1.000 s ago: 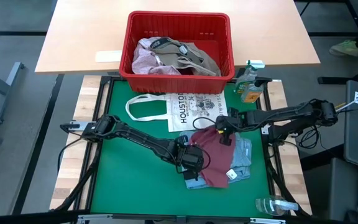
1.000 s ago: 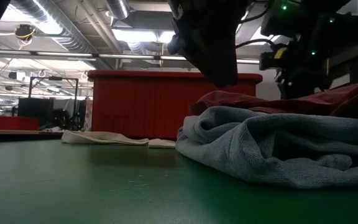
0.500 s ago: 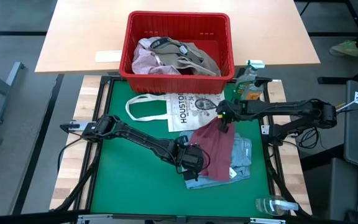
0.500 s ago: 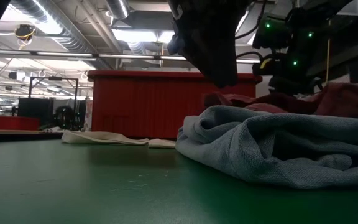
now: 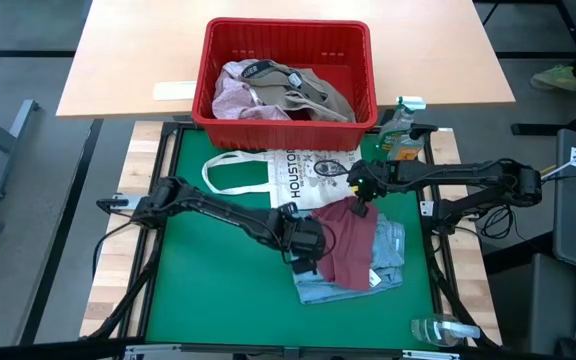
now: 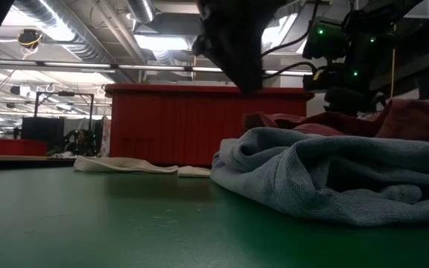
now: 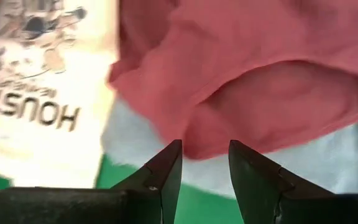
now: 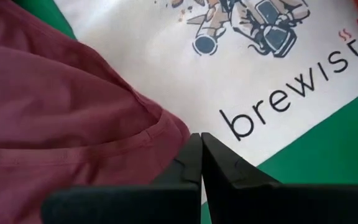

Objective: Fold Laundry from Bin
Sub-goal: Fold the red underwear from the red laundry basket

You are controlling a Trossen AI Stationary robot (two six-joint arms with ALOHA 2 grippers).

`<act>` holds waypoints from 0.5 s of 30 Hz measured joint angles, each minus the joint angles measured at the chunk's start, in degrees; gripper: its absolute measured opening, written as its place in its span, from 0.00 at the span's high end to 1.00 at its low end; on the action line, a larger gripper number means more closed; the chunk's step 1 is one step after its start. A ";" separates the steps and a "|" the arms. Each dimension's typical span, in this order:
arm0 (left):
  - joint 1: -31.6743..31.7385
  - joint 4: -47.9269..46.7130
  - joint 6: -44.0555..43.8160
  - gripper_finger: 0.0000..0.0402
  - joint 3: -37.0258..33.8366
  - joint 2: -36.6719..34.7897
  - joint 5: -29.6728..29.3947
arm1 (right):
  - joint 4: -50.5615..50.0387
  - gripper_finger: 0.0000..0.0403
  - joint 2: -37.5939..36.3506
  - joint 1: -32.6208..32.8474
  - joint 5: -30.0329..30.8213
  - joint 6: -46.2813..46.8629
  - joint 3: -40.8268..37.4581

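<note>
The right gripper point(image 5: 360, 199), fingers pressed together, pinches the far corner of the soft maroon cloth garment point(image 5: 345, 245). The left gripper point(image 5: 306, 248), fingers apart and empty, hovers at that garment's near-left edge. The garment lies limp over a light blue garment point(image 5: 393, 250) on the green surface point(image 5: 218, 300), near the red slotted plastic bin point(image 5: 288, 35); it looks light and floppy, best pinched at corners or hems.

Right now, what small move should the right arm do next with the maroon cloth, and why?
Probably open the right gripper and lift away. Its fingers are shut at the maroon cloth's far corner, which already lies on the blue garment beside the tote bag. The left gripper, open, hovers at the cloth's other edge.
</note>
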 joint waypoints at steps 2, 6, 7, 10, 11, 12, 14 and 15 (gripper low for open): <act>0.73 -3.05 1.00 0.69 -0.02 -0.85 -0.14 | 0.08 0.99 0.00 0.00 -0.02 -0.01 0.00; 2.41 -4.50 2.92 0.69 0.00 -1.73 -0.26 | 0.02 0.92 0.00 0.00 -0.10 -0.01 0.00; 2.80 -3.83 3.00 0.69 0.00 -1.73 -0.28 | 0.01 0.89 0.00 0.00 -0.11 -0.01 0.00; 3.79 -3.71 2.50 0.69 0.00 -1.71 -0.29 | -0.26 0.78 0.00 0.00 -0.11 -0.02 0.00; 4.18 -3.69 1.76 0.69 0.00 -1.71 -0.31 | -0.36 0.74 0.00 0.00 -0.09 -0.02 0.00; 4.49 -3.70 0.72 0.69 0.00 -1.71 -0.32 | -0.70 0.71 0.00 0.00 -0.11 -0.02 0.00; 5.20 -3.75 -1.65 0.69 0.00 -1.69 -0.26 | -2.15 0.65 0.00 0.00 -0.55 -0.01 0.40; 5.61 -3.92 -2.55 0.69 0.00 -1.69 -0.25 | -3.00 0.63 0.00 0.00 -1.03 -0.02 0.81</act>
